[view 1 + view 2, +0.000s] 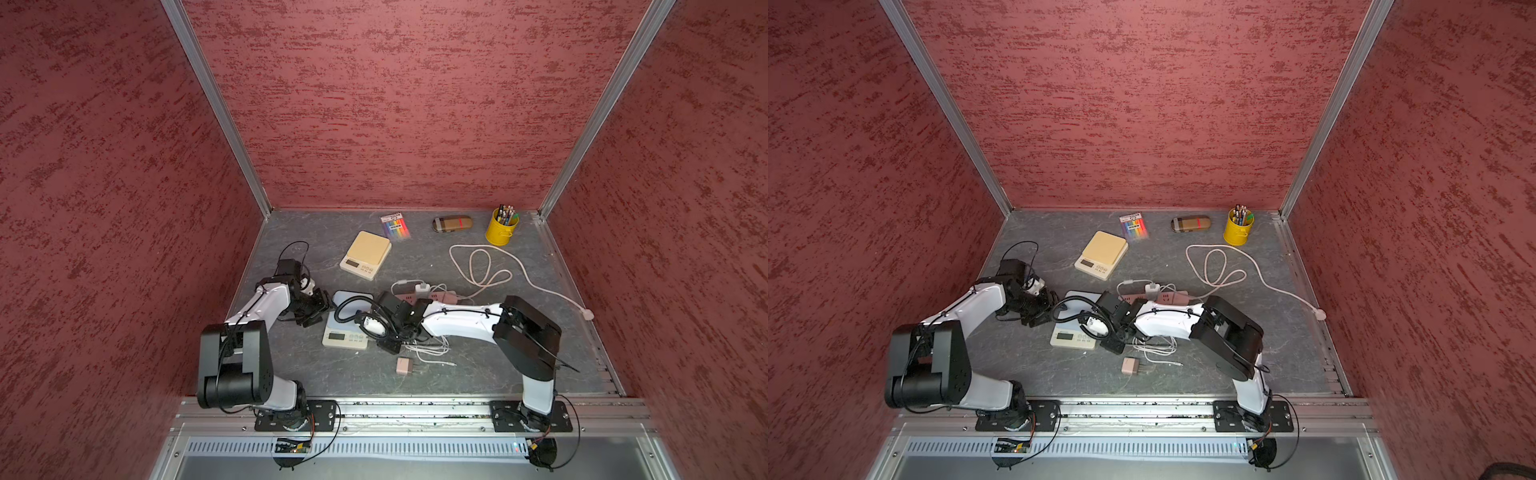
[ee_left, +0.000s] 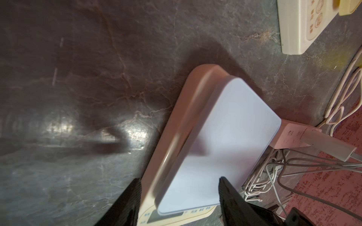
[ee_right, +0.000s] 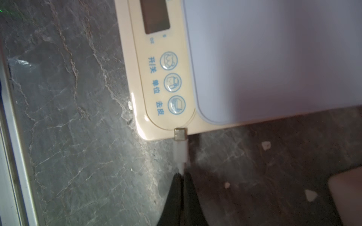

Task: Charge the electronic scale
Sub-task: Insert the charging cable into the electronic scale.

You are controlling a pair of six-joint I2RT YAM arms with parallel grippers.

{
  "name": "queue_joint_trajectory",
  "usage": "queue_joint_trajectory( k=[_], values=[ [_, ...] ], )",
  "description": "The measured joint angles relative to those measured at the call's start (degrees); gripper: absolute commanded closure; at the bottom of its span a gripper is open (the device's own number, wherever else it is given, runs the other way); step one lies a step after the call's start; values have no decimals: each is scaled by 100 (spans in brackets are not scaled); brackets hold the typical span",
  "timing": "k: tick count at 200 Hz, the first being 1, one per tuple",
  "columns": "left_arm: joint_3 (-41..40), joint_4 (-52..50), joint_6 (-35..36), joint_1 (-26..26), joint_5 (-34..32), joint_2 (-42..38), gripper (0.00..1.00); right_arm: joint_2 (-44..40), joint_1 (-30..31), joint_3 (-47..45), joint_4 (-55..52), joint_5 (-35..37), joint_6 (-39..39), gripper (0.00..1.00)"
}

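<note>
A dark grey marbled tabletop (image 1: 457, 382) is enclosed by red textured walls (image 1: 395, 104). Near its centre, the cream electronic scale with a pale blue-white weighing plate (image 1: 345, 338) is laid flat. Its long axis runs roughly from 12 to 6 o'clock, and the display and buttons are pointed toward 6 o'clock.

The left gripper (image 2: 179, 187) is held at the scale's 9 o'clock side with its jaws set apart astride that edge, one finger outside the base and one over the plate; contact cannot be told. The right gripper (image 3: 183, 177) is pinched tight on the white charging cable (image 3: 181, 152). The cable's metal plug tip (image 3: 180, 134) is set against the scale's edge by its 4 o'clock corner; whether it is seated cannot be told.

In both top views much of the plate is covered by the right wrist. A pink power strip (image 1: 444, 297) carrying a white charger (image 1: 422, 286) is placed just at 2 o'clock of the scale. A small pink plug adapter (image 1: 402, 365) is at 5 o'clock, and a second scale with a tan plate (image 1: 365, 254) is at 12 o'clock. A yellow tin of pencils (image 1: 502, 228) is stood well apart at 1 o'clock.
</note>
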Motion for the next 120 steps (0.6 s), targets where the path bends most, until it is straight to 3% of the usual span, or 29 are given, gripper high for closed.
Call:
queue_joint_trajectory(
  k=[20, 54, 98, 120],
  values=[
    [280, -184, 175, -44, -109, -63, 37, -31, 39, -17, 105, -11, -4, 100],
    [564, -254, 367, -656, 26, -664, 40, -643, -114, -586, 505, -79, 26, 100],
    [321, -131, -37, -1272, 826, -920, 43, -1069, -358, -780, 970, -155, 372, 100],
    [33, -133, -286, -1379, 929, -975, 41, -1084, -358, -887, 1204, -197, 669, 100]
  ],
)
